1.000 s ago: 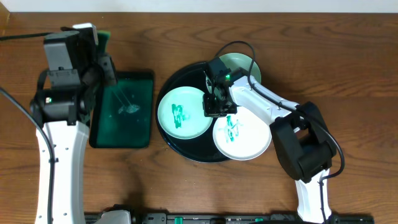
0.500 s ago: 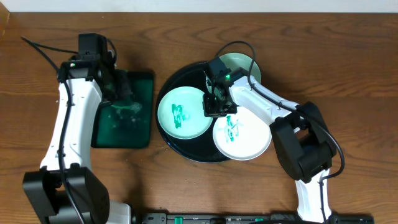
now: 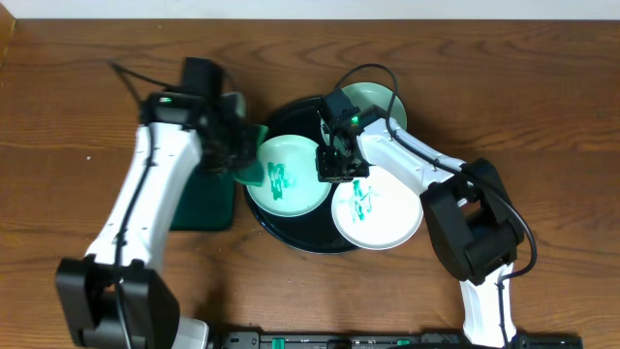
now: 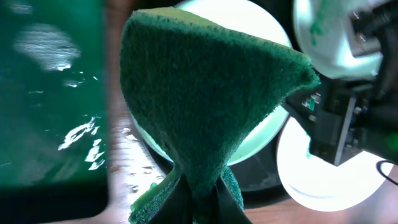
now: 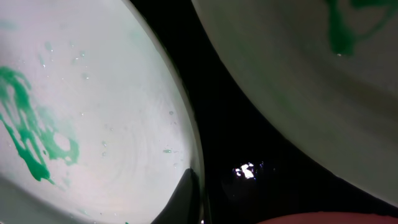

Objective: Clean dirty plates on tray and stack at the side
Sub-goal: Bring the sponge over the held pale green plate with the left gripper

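Observation:
Three dirty plates lie on the round black tray [image 3: 291, 238]. The left plate [image 3: 281, 189] and the front right plate [image 3: 383, 218] carry green smears; the back plate [image 3: 376, 100] is pale green. My left gripper [image 3: 242, 160] is shut on a dark green sponge [image 4: 205, 93] and holds it over the left plate's left edge [image 4: 268, 134]. My right gripper [image 3: 334, 167] is shut on that plate's right rim. In the right wrist view one finger [image 5: 185, 199] lies on the inside of the smeared plate's [image 5: 93, 124] rim.
A dark green rectangular tray [image 3: 201, 202] with water on it lies left of the black tray, partly under my left arm. Bare wooden table surrounds both trays. The right arm's cable loops over the back plate.
My left arm has swung right from the green rectangular tray, carrying the sponge to the left plate's edge. The right gripper and the plates have not moved.

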Controlling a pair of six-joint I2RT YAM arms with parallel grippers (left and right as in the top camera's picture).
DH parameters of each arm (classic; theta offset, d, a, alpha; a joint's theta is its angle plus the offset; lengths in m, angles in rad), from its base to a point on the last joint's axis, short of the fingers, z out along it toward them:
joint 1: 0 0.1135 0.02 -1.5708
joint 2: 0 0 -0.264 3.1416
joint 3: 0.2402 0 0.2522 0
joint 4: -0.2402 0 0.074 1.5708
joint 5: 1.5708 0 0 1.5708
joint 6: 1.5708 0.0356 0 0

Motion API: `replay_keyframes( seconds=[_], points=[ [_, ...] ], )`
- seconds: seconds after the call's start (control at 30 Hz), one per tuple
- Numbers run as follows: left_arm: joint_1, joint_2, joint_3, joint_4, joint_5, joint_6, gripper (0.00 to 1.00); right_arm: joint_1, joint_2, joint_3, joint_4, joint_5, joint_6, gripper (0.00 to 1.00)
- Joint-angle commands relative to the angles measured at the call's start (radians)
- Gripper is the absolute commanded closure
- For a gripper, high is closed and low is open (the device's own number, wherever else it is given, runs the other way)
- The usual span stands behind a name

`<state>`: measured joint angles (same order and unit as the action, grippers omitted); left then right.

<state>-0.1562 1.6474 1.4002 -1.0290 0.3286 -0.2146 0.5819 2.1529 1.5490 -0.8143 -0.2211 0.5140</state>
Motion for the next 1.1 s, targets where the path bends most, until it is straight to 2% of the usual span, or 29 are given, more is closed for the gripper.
replay_keyframes(
  seconds=[0.0,0.17,0.37,0.47,0.73,0.93,1.07],
  points=[
    [-0.05,0.08,0.009,0.028,0.018,-0.071,0.93,0.015,0.026,-0.026,-0.011,0.006,-0.032,0.99],
    [-0.069,0.214,0.009,0.097,0.017,-0.11,0.93,0.015,0.026,-0.026,-0.016,0.006,-0.032,0.99],
    [-0.06,0.338,0.009,0.115,-0.141,-0.185,0.93,0.015,0.026,-0.026,-0.016,0.005,-0.032,0.99],
    [-0.059,0.38,0.009,0.114,-0.149,-0.203,0.93,0.015,0.026,-0.026,-0.016,0.005,-0.033,0.99],
    [-0.118,0.44,0.009,0.108,0.145,-0.114,0.93,0.015,0.026,-0.026,-0.016,0.005,-0.033,0.99],
    [-0.217,0.44,0.009,0.131,0.222,-0.112,0.93,0.015,0.026,-0.026,-0.017,0.003,-0.032,0.99],
    [-0.254,0.44,0.009,0.155,0.222,-0.119,0.93,0.015,0.026,-0.026,-0.019,0.002,-0.032,0.99]
  ],
)
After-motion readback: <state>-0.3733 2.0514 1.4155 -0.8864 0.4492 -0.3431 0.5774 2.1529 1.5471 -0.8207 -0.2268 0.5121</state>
